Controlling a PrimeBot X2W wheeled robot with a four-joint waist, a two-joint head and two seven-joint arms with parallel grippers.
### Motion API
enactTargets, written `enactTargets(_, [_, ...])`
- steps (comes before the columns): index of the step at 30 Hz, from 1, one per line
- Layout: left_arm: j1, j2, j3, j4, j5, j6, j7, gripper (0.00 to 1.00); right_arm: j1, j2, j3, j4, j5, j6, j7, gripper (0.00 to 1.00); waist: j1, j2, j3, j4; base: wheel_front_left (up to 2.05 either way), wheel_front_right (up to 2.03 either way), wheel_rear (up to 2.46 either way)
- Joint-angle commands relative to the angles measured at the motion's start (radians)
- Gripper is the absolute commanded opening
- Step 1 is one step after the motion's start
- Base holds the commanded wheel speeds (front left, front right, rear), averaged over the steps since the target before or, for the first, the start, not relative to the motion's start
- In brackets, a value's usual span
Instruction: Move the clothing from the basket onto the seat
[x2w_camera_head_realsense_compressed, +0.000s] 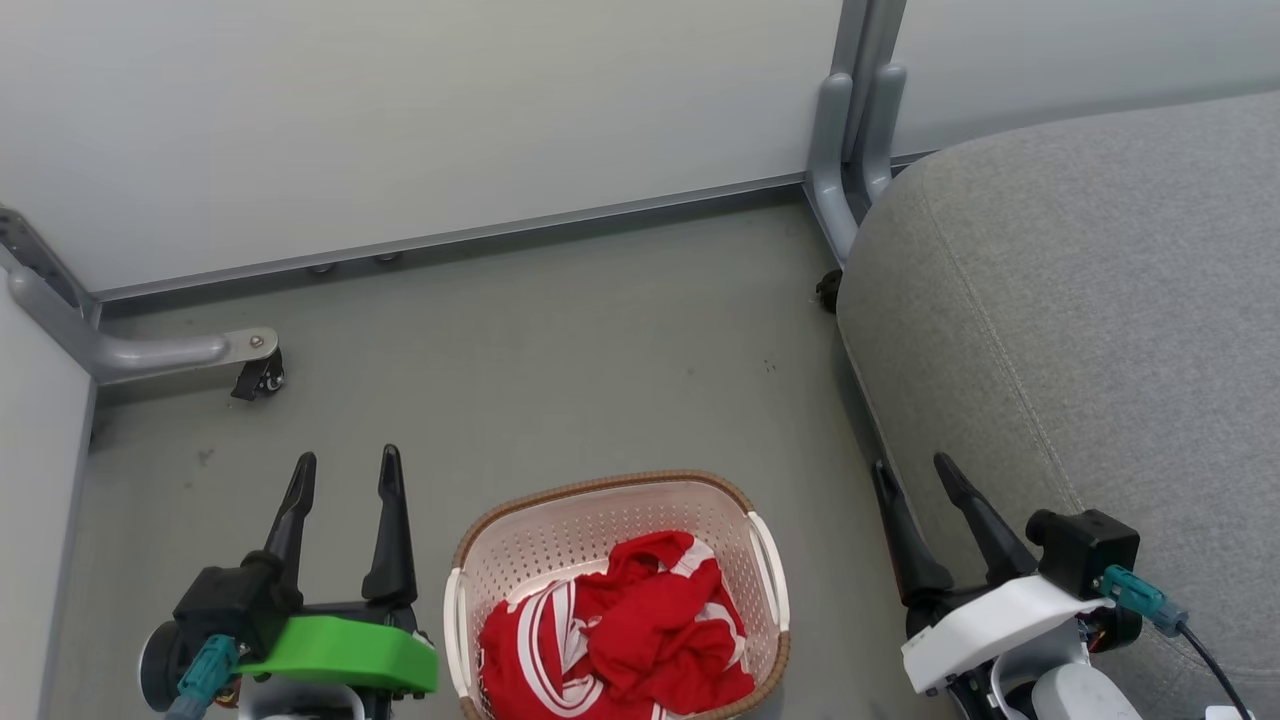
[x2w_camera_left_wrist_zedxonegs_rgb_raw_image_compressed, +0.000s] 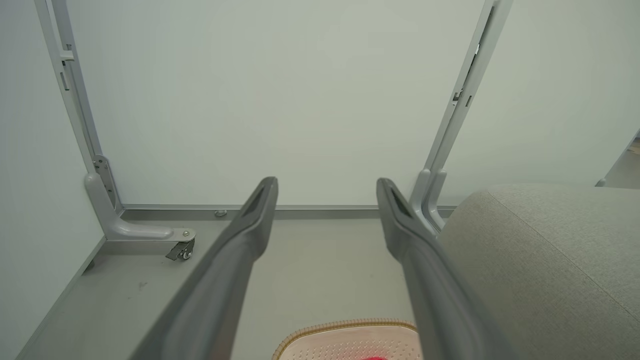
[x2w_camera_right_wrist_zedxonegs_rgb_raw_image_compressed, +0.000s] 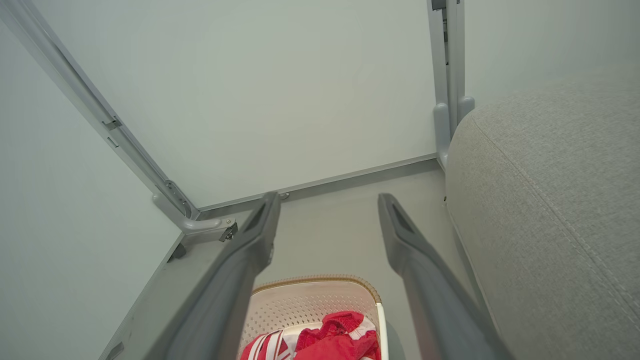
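Note:
Crumpled red clothing (x2w_camera_head_realsense_compressed: 620, 630) with white stripes lies inside the cream basket (x2w_camera_head_realsense_compressed: 600, 520), which stands on the floor at the bottom middle of the head view. The grey seat (x2w_camera_head_realsense_compressed: 1080, 330) fills the right side. My left gripper (x2w_camera_head_realsense_compressed: 345, 470) hangs open to the left of the basket with nothing between its fingers. To the basket's right, beside the seat's front edge, my right gripper (x2w_camera_head_realsense_compressed: 912, 470) is open and holds nothing. In the right wrist view the clothing (x2w_camera_right_wrist_zedxonegs_rgb_raw_image_compressed: 330, 340) and basket (x2w_camera_right_wrist_zedxonegs_rgb_raw_image_compressed: 310, 300) lie below the open fingers; the seat (x2w_camera_right_wrist_zedxonegs_rgb_raw_image_compressed: 550, 200) is at right.
Pale partition panels close off the back and left, with grey metal feet and a caster (x2w_camera_head_realsense_compressed: 258, 378) at left and a post foot (x2w_camera_head_realsense_compressed: 845, 190) by the seat's far corner. Grey floor (x2w_camera_head_realsense_compressed: 550, 350) lies between the basket and the panels.

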Motion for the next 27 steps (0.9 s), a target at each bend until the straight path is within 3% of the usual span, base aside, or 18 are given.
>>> enactTargets(1, [0.010,-0.002,0.008,-0.009,0.025,-0.005,-0.007,1.00,-0.016,-0.005,0.005,-0.004,-0.024,0.000,-0.011,1.00,0.0000,0.0082,0.001,-0.001,0.00,0.00,0.00])
enactTargets(27, [0.039,-0.025,0.037,-0.023,0.235,-0.045,-0.056,1.00,0.002,-0.008,0.033,-0.006,-0.193,0.000,-0.060,1.00,0.0000,0.0105,-0.006,-0.002,0.00,0.00,0.00])
